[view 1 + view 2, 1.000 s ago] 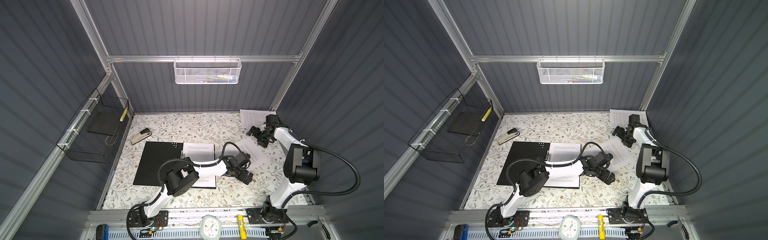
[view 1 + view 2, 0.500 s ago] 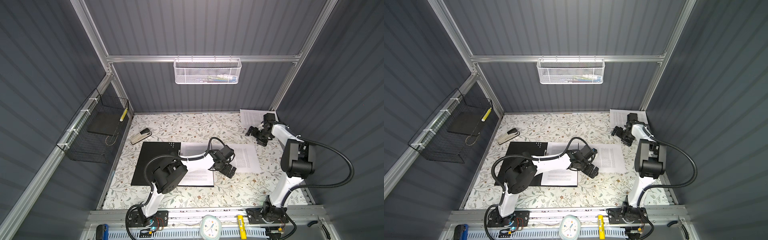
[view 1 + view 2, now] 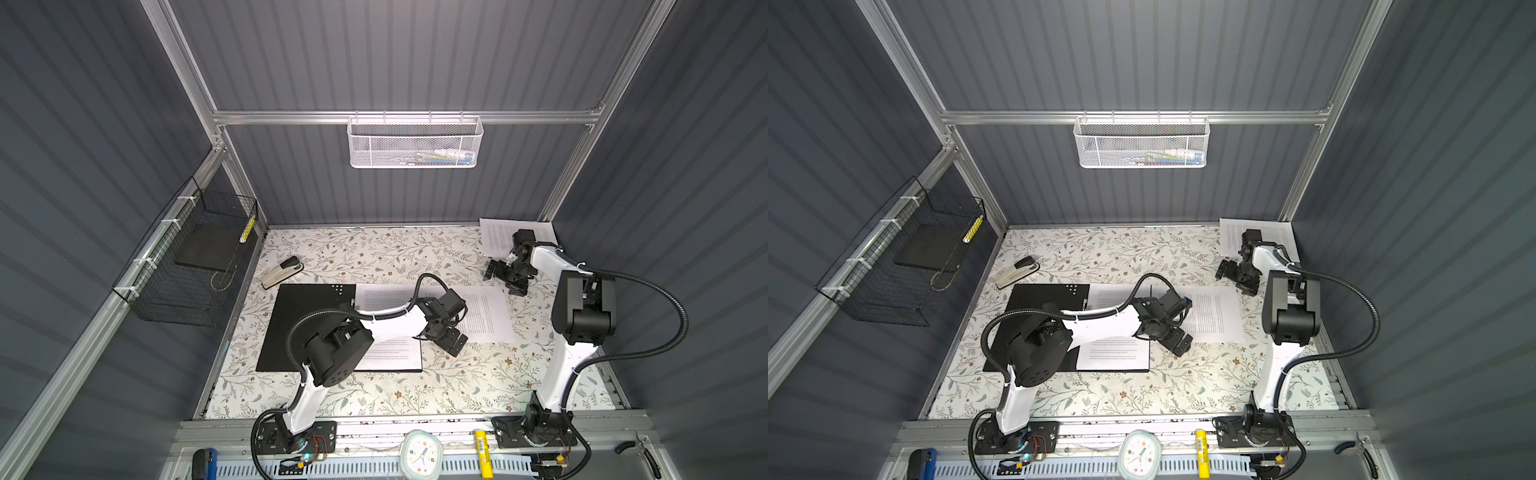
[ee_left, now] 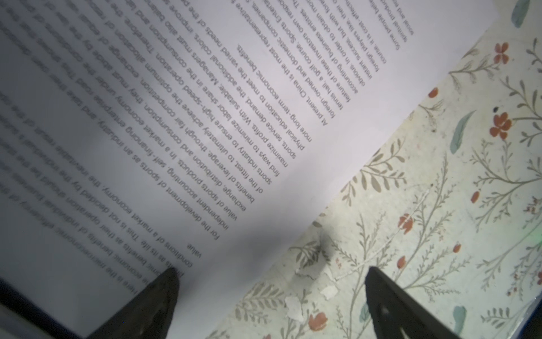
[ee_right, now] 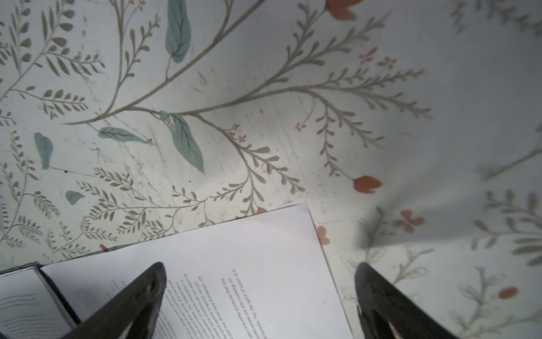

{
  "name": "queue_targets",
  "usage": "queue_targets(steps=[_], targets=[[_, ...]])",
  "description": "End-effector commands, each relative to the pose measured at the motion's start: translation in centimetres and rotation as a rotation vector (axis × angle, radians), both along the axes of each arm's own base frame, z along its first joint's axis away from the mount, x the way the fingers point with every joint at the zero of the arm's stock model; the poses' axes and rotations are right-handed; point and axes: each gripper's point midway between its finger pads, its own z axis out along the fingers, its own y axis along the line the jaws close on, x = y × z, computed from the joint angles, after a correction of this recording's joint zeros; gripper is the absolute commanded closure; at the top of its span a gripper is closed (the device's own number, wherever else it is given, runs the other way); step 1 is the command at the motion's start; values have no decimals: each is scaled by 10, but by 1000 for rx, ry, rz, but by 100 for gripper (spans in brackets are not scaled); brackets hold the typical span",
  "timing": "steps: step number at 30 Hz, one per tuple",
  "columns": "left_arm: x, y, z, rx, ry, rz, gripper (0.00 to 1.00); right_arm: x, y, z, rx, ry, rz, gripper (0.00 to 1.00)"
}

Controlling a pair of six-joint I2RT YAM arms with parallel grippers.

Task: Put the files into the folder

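The folder lies open on the floral table, its black inside up. A printed white sheet rests on its right half. Another of the files lies flat just right of the folder. A third sheet sits in the back right corner. My left gripper hangs open over the loose sheet's near left edge, one finger above paper, one above cloth. My right gripper stands open above that sheet's far right corner, holding nothing.
A stapler lies behind the folder's left corner. A black wire basket hangs on the left wall and a white mesh basket on the back rail. Small torn white flecks mark the cloth.
The loose sheet has turned from tilted to square and slid left toward the folder. My left gripper has drawn back left with it; the right gripper shifted slightly left and nearer.
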Motion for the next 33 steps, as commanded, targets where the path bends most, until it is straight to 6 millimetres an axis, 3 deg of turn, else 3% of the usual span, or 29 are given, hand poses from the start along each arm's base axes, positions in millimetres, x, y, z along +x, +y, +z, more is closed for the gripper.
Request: queue_targets(steps=[1, 7, 12, 24, 33], targets=[[-13, 19, -7, 46, 66, -24, 0, 9, 12, 15, 99, -72, -36, 1], [-9, -30, 47, -154, 50, -42, 0, 22, 44, 29, 250, -139, -20, 1], [-15, -49, 73, -244, 56, -8, 0, 16, 47, 12, 246, -94, -20, 1], [-13, -38, 35, -165, 81, 120, 0, -2, 38, 1, 257, -27, -99, 1], [0, -33, 6, -93, 86, 171, 0, -27, 14, -3, 260, -12, -200, 1]])
